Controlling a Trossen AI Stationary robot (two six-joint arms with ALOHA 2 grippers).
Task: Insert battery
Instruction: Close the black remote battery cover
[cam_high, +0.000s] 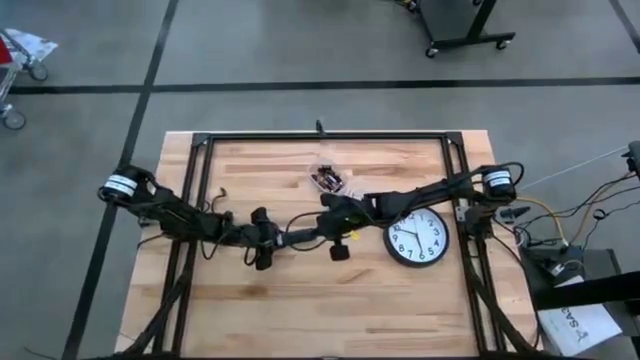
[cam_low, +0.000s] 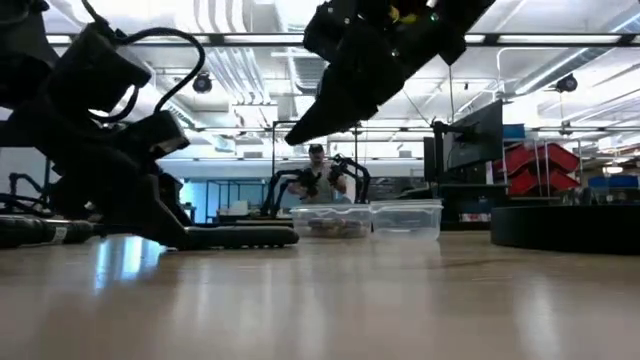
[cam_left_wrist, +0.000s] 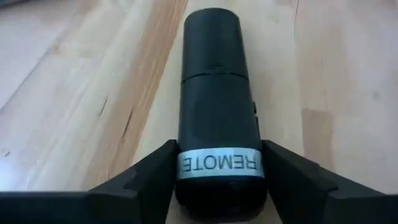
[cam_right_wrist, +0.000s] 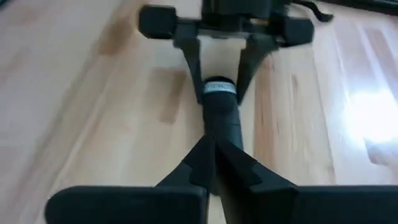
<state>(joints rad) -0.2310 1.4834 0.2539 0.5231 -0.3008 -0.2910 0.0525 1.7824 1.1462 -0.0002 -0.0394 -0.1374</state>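
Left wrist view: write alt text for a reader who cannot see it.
A black remote with a silver band reading REMOTE lies lengthwise on the light wooden table, gripped at its near end by the left gripper.

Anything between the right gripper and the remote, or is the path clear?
Nothing visible. The remote is already held at one end only: the left gripper clamps its labelled end, and the right gripper is raised above the table. The clear container and the wall clock lie off to the sides.
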